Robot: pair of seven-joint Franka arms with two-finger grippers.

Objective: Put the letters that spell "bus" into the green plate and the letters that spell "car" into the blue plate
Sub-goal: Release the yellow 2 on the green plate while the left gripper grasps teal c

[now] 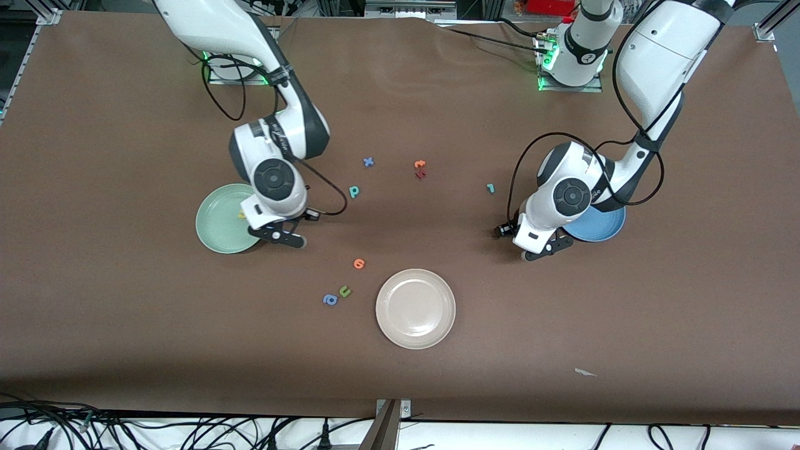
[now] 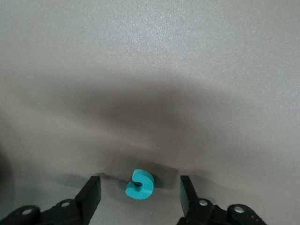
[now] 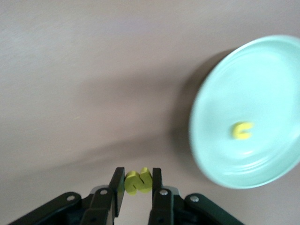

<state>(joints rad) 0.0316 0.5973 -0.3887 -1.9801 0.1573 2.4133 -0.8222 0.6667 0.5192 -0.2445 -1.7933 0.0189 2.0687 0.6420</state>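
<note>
My right gripper (image 3: 138,185) (image 1: 289,239) is shut on a yellow s (image 3: 138,181) and hangs over the table just beside the green plate (image 1: 215,228) (image 3: 262,84). A yellow u (image 1: 241,215) (image 3: 242,131) lies in that plate. My left gripper (image 2: 139,194) (image 1: 549,249) is low over the table next to the blue plate (image 1: 601,229). It is open around a teal c (image 2: 139,183) without touching it. The teal p (image 1: 354,191) and teal r (image 1: 490,188) lie on the table between the arms.
A cream-white plate (image 1: 415,308) sits nearer the front camera. An orange letter (image 1: 359,264), an olive u (image 1: 344,291) and a blue a (image 1: 330,300) lie beside it. A blue x (image 1: 369,162), an orange letter (image 1: 420,164) and a dark red one (image 1: 420,175) lie mid-table.
</note>
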